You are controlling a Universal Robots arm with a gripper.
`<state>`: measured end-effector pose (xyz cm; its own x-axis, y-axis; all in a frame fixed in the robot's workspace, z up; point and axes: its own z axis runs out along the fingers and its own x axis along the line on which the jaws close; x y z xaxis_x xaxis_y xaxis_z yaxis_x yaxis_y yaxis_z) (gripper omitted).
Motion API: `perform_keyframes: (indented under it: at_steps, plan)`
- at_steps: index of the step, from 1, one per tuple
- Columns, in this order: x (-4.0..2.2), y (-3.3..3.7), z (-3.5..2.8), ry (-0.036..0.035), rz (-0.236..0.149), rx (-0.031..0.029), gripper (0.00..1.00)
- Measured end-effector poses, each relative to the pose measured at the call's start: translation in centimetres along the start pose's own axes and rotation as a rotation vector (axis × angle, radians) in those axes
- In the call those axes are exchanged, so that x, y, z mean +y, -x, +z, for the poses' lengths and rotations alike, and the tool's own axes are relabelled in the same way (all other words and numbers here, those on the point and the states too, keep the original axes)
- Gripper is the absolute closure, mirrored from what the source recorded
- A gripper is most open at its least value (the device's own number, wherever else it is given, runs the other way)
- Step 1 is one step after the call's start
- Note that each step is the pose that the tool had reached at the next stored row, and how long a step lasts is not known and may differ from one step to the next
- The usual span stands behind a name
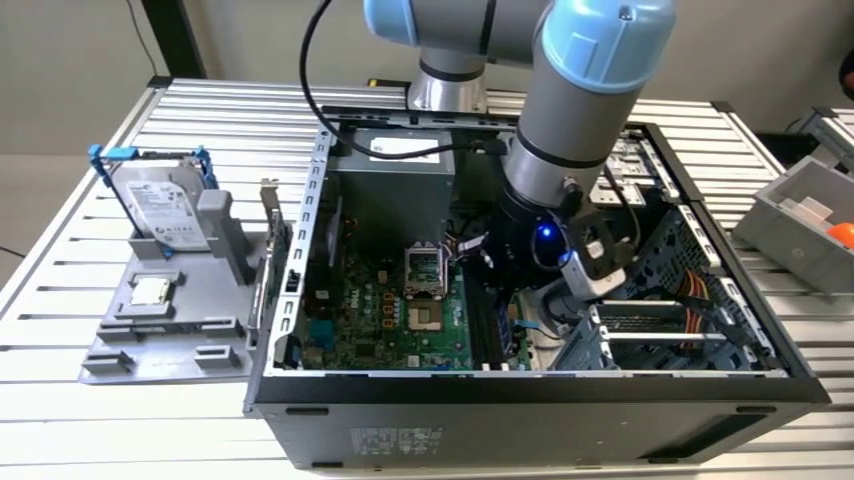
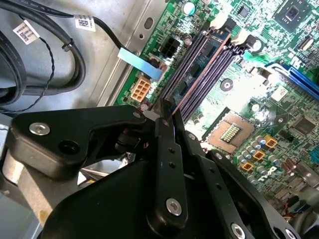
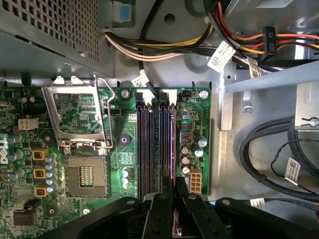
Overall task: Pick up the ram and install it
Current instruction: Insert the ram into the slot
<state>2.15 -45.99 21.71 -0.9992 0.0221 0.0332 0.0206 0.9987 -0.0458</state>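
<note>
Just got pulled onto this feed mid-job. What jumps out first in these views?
The grey and blue robot arm reaches down into the open computer case, its gripper right over the memory slots of the green motherboard. In both wrist views the black fingers are closed on a thin edge, apparently the ram, at the slots. At the exterior view's left, a hard drive stands in a grey holder.

I can't tell if the ram (image 2: 175,105) is seated: in the second wrist view the gripper (image 2: 164,119) covers all but a thin edge of it, and in the exterior view the arm (image 1: 567,130) blocks the slots. In the first wrist view the slots (image 3: 155,144) run under the fingers (image 3: 160,209), so their near ends are hidden. The drive (image 1: 163,205) sits partly behind its bracket; the chip (image 1: 147,291) is too small for detail.
</note>
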Motion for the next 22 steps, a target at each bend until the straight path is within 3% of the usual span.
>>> perform_keyframes:
  at_steps: [22]
  plan:
    - [0.2,0.0,0.33,0.0,0.0,0.0001,1.0]
